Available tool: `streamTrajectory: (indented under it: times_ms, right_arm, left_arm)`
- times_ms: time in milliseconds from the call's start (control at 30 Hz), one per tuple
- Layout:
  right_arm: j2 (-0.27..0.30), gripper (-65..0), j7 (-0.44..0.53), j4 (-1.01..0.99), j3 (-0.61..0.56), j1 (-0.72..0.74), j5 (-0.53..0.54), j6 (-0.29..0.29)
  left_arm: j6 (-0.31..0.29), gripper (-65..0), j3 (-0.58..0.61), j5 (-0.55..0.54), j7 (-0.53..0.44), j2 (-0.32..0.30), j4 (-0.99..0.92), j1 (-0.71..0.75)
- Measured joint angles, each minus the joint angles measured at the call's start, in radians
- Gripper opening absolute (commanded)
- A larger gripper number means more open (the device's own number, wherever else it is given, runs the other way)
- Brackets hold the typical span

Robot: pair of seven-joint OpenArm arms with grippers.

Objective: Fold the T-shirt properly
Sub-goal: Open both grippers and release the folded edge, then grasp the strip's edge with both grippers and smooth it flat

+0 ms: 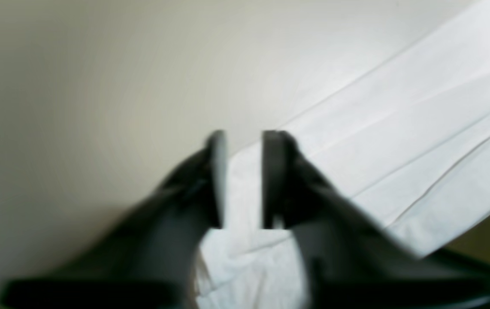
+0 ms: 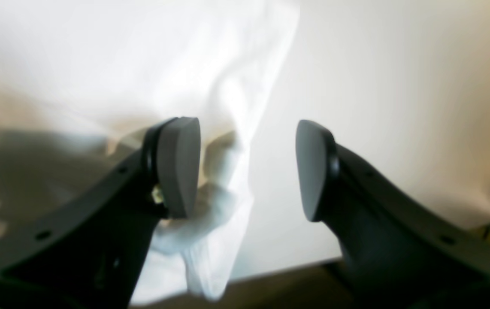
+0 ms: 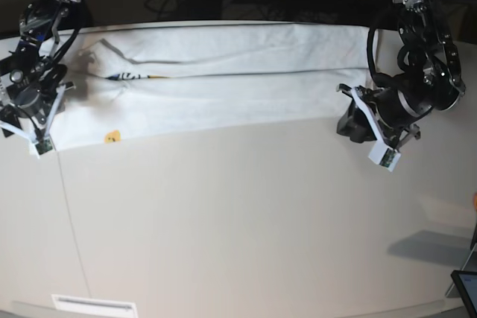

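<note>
T-shirt (image 3: 223,80) lies white side up as a long folded band across the far part of the table (image 3: 246,221), with a bit of print showing near its left end. Left gripper (image 1: 243,180) at the band's right end: narrow gap between jaws, cloth seen there, grip cannot be told. Right gripper (image 2: 247,167) at the left end, jaws spread, holding nothing.

Two black arms, looped black cables, grey pads (image 2: 178,165) on black fingers
</note>
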Motion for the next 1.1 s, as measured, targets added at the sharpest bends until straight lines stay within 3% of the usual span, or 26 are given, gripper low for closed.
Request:
streamTrajectory:
  times_ms: [67, 167, 200, 367, 500, 767, 967, 1100]
  right_arm:
    - [0.0, -37.3, 0.076, 0.005, 0.0, -0.036, -0.003, 0.006]
    - [0.0, -60.2, 0.196, 0.005, 0.005, -0.098, -0.004, 0.006]
    - [-0.002, -65.0, 0.225, 0.005, 0.005, -0.115, -0.003, 0.006]
    - [-0.061, -64.3, 0.288, 0.006, 0.045, -0.17, -0.001, 0.011]
    - [-0.074, -64.3, 0.287, 0.006, 0.082, -0.179, -0.008, 0.006]
    - [-0.082, -64.3, 0.29, -0.119, 0.079, -0.177, -0.006, 0.006]
    - [-0.068, -64.3, 0.344, -0.249, 0.126, -0.089, 0.019, -0.008]
    - [-0.022, -64.4, 0.378, -0.325, 0.134, -0.051, 0.043, -0.003]
  left_arm:
    - [0.005, -65.0, -0.048, 0.012, 0.0, 0.032, 0.0, 0.034]
    - [0.014, -65.0, -0.085, 0.068, -0.144, 0.064, -0.001, 0.096]
    - [0.014, -65.0, -0.087, 0.098, -0.203, 0.069, 0.0, 0.119]
    - [0.011, -65.0, 0.012, 0.37, -0.525, 0.116, -0.003, 0.283]
    - [0.007, -65.0, 0.114, 0.52, -0.689, 0.155, -0.008, 0.372]
    - [0.008, -65.0, 0.138, 0.748, -0.695, 0.246, -0.103, 0.372]
    - [0.007, -65.0, 0.138, 0.787, -0.713, 0.276, -0.188, 0.273]
    - [0.012, -65.0, 0.186, 0.788, -0.687, 0.272, -0.24, 0.195]
